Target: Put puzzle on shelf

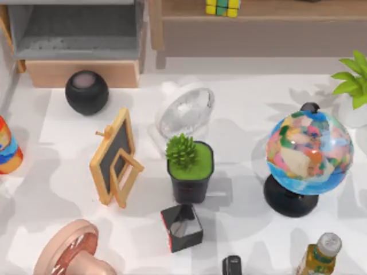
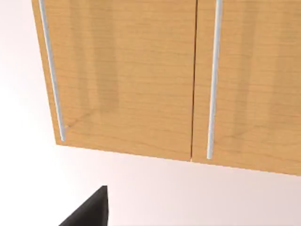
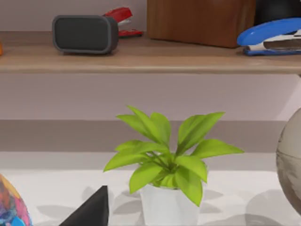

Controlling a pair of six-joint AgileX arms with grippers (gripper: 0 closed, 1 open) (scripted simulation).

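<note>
**Puzzle located on shelf; gripper finger state not determinable**

The puzzle (image 1: 223, 7) is found resting on the shelf (image 1: 269, 11), at the far edge of the table (image 1: 241, 172), slightly right of centre; it is cut by the top view's upper border. Yellow and green tiles are visible. It is touched by no gripper.

The left gripper (image 2: 89, 211) is seen in the left wrist view as one dark finger tip, set before a wooden cabinet (image 2: 141, 75) with two metal handles. Whether its fingers are spread or pressed together cannot be told.

The right gripper (image 3: 91, 211) is seen in the right wrist view as one dark finger tip, with a leafy plant in a white pot (image 3: 167, 162) beyond it. Its finger state likewise cannot be told. Behind the plant, a grey speaker (image 3: 84, 34), a red stapler (image 3: 121, 21), a brown box (image 3: 200, 21) and a blue stapler (image 3: 270, 35) are carried on the shelf board.

On the table, the following are laid out:
- a black pot with a spiky green plant (image 1: 190, 169), near the centre
- a black cube with a red edge (image 1: 182, 228), just in front of that pot
- a small framed chalkboard (image 1: 116, 157), left of the pot
- a globe (image 1: 307, 154), toward the right edge
- a black round speaker (image 1: 86, 91), near the far left corner, before the grey cubby (image 1: 77, 28)
- a bottle (image 1: 319, 255), at the near right corner
</note>
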